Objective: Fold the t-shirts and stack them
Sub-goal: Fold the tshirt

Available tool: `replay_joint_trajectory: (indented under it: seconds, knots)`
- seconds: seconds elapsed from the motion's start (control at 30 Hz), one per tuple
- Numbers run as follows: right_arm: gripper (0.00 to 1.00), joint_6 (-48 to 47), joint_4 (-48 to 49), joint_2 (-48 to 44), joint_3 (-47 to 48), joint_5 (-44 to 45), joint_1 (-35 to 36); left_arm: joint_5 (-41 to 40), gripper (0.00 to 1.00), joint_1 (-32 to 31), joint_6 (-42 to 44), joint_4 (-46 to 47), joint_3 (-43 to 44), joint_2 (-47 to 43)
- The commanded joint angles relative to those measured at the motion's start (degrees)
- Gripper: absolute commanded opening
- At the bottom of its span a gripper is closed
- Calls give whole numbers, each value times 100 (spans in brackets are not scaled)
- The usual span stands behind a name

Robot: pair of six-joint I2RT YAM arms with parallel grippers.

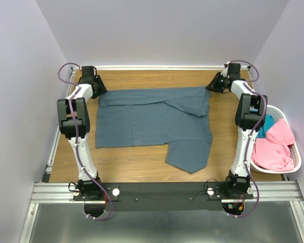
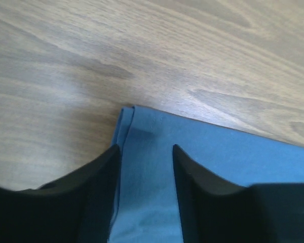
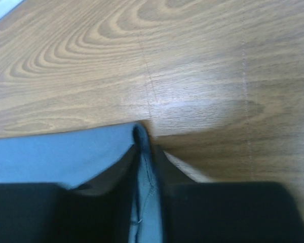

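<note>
A slate blue-grey cloth t-shirt (image 1: 147,124) lies spread on the wooden worktop (image 1: 126,162) between both pincers. The left pincer (image 2: 145,149) stands released astride one far corner; the right pincer (image 3: 146,152) is letting go of the other corner's edge.

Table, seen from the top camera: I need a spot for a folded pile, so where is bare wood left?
Best: the near strip of table between the blue-grey t-shirt and the black rail, left of its trailing sleeve. A smaller patch lies right of that sleeve. Crowded: the middle under cloth, the far corners with left pincer and right pincer.
</note>
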Motion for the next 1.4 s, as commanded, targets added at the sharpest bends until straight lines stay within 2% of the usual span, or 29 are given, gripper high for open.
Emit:
replay_joint_trajectory:
  seconds: [0.0,0.03,0.17,0.23,0.33,0.43,0.67,0.93,1.07,1.23,1.33,1.37]
  knots:
    - [38,-297,39,-644,-282,335,125,-133,59,-9,-68,166,-168,-927]
    - [45,-349,39,-751,-352,484,160,-168,60,-18,-103,210,-421,-1095]
    - [57,-464,21,-1454,-1080,889,528,-509,60,-35,-393,491,-1265,-1930]
    - [57,-613,21,-1857,-1388,1213,713,-555,60,-35,-499,640,-1826,-2116]
    - [57,-728,4,-2332,-1925,1504,1074,-617,54,-35,-666,904,-2399,-2292]
    - [57,-737,12,-2624,-2390,1505,1373,-564,51,-35,-798,975,-2611,-2231]
    - [57,-763,12,-3151,-3015,1356,1865,-573,48,-35,-974,1054,-2577,-1871]
    - [57,-763,12,-3196,-3148,1312,1954,-573,43,-35,-965,949,-2322,-1475]
    - [57,-763,12,-3213,-3139,1320,1954,-485,36,-35,-965,922,-2226,-1361]
    - [57,-772,21,-3222,-3192,1338,1962,-432,34,-44,-956,905,-2234,-1334]
    - [57,-763,12,-3222,-3200,1320,1962,-458,25,-35,-939,887,-2252,-1317]
    - [57,-772,21,-3222,-3192,1320,1962,-476,19,-35,-930,852,-2243,-1326]
